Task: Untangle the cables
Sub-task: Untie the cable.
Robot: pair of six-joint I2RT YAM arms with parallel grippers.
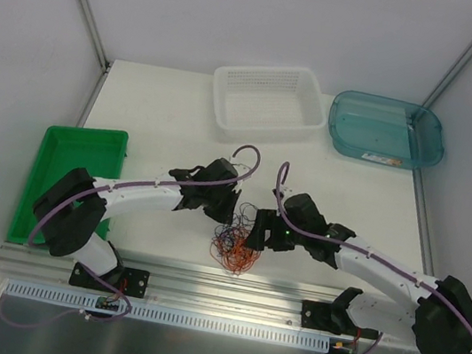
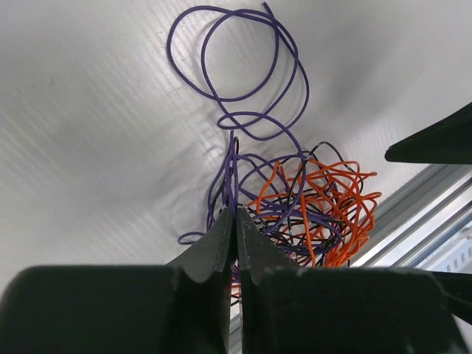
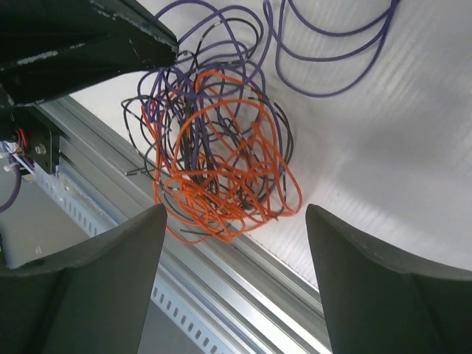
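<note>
Cables [image 1: 236,247] sit tangled at lower centre of the tabletop [image 1: 164,121]. The left tool [image 2: 236,221] pinches purple strands and the right tool [image 3: 236,210] is spread over them. The basket [image 1: 227,117], tub [image 1: 342,133] and tray [image 1: 54,132] stand apart from the cables.

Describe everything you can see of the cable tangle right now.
The cable tangle is a loose clump of thin, flexible wires in orange, purple and black, looped through one another. It lies on the white table at its near edge, beside the metal rail. One long purple strand curls away from the clump in open loops. The left gripper, jaws shut, pinches purple strands at the clump's side. The right gripper hangs open above it.
</note>
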